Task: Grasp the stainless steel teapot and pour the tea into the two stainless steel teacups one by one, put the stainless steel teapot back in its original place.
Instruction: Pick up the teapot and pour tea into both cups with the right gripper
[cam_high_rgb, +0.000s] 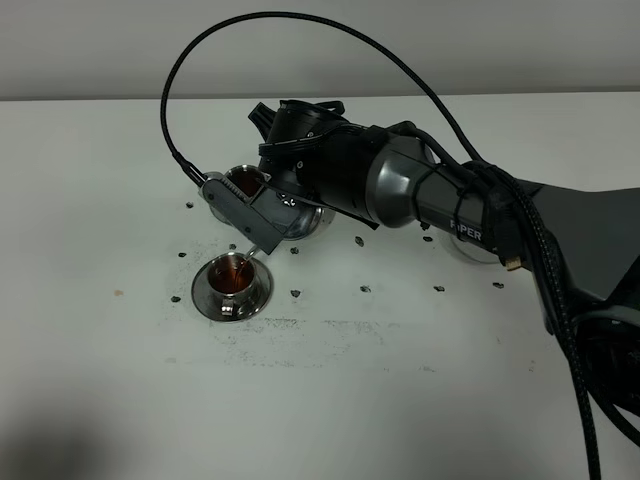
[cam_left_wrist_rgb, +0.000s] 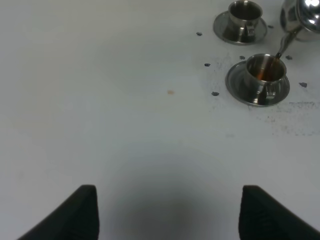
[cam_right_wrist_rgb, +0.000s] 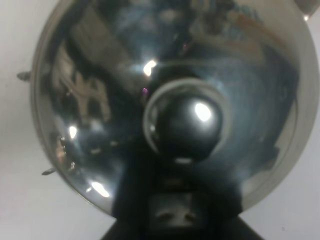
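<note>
My right gripper (cam_high_rgb: 245, 205) is shut on the stainless steel teapot (cam_high_rgb: 300, 218) and holds it tilted over the left middle of the table. The thin spout (cam_left_wrist_rgb: 280, 50) points down into the nearer teacup (cam_high_rgb: 232, 282), which stands on its saucer and holds reddish-brown tea (cam_high_rgb: 233, 270). The second teacup (cam_high_rgb: 243, 180) sits just behind, partly hidden by the gripper, with tea in it too. In the right wrist view the teapot's body (cam_right_wrist_rgb: 100, 100) and lid knob (cam_right_wrist_rgb: 187, 125) fill the picture. The left gripper (cam_left_wrist_rgb: 169, 190) hovers open over bare table, well away from both cups (cam_left_wrist_rgb: 262, 75) (cam_left_wrist_rgb: 245, 15).
A shiny round saucer (cam_high_rgb: 468, 256) peeks out under the right arm's forearm. Several small dark marks (cam_high_rgb: 365, 288) dot the white table (cam_high_rgb: 120, 380) around the cups. A black cable (cam_high_rgb: 300, 20) arcs above the arm.
</note>
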